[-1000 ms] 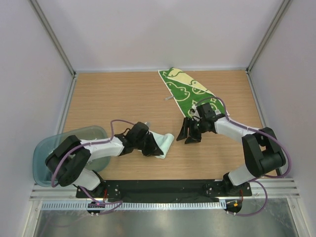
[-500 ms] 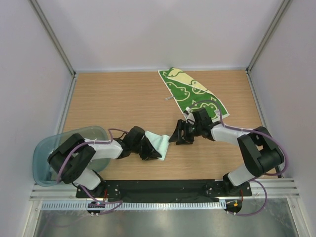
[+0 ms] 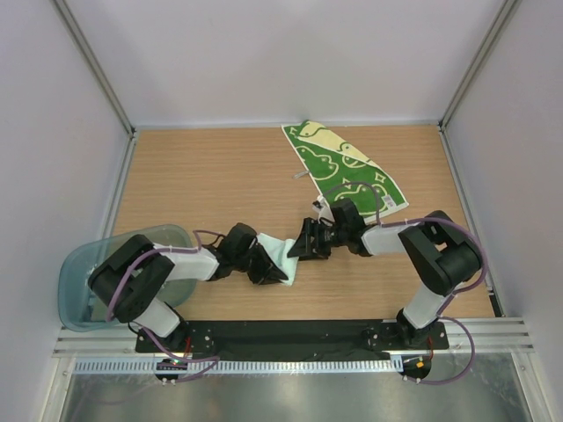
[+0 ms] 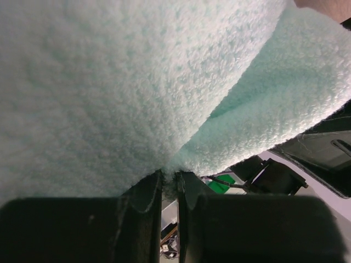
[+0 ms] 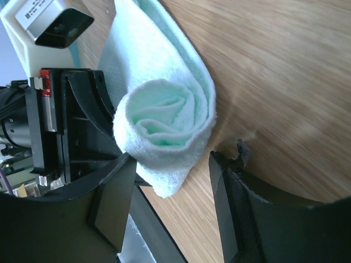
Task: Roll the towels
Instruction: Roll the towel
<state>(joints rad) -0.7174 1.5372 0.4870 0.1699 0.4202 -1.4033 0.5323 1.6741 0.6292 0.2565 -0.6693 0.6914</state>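
1. The left gripper (image 4: 169, 183) was almost closed. Its two fingers pinched a fold of the mint towel (image 5: 164, 120), and the cloth bulged out just beyond the fingertips.
2. The right gripper (image 5: 170, 164) stood wide open and held nothing. The rolled end of the mint towel lay between its fingers, close to one finger and apart from the other. I could not tell if it touched the near one.
3. I judged that the roll could come open. The spiral looked loose and its outer flap lay free on the table (image 3: 202, 176). If the left fingers let go before the right ones closed, the springy cloth would likely unwind.
4. The right fingers could also catch only the outer layer and pull it off, or push the roll sideways out of the left pinch.
5. The green towel (image 3: 339, 163) lay flat and unrolled, well beyond the right fingers, so half of the task was not yet begun.
6. The mint towel was thick, fluffy terry, soft and rounded at the roll's end. The green towel looked flatter, with cream patches and white doodles. The table was smooth wood, and the fingers were hard and black.
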